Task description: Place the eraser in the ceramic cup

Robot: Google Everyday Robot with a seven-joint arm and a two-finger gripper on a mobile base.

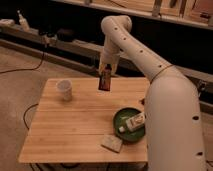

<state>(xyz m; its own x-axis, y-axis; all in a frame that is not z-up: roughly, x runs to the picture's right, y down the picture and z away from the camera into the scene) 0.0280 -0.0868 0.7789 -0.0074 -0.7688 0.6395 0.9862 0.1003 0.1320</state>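
Observation:
My gripper [105,71] hangs from the white arm above the far middle of the wooden table [75,120]. It is shut on the eraser [104,81], a flat dark block with a reddish-orange edge, which hangs upright below it, clear of the tabletop. The ceramic cup [64,89], small, plain and white, stands upright on the table's far left part, to the left of the eraser and lower.
A dark green bowl [120,121] with a pale tube-like item [133,122] in it sits at the right, partly behind my arm. A pale square sponge-like pad [112,143] lies near the front edge. Shelving and cables run behind the table.

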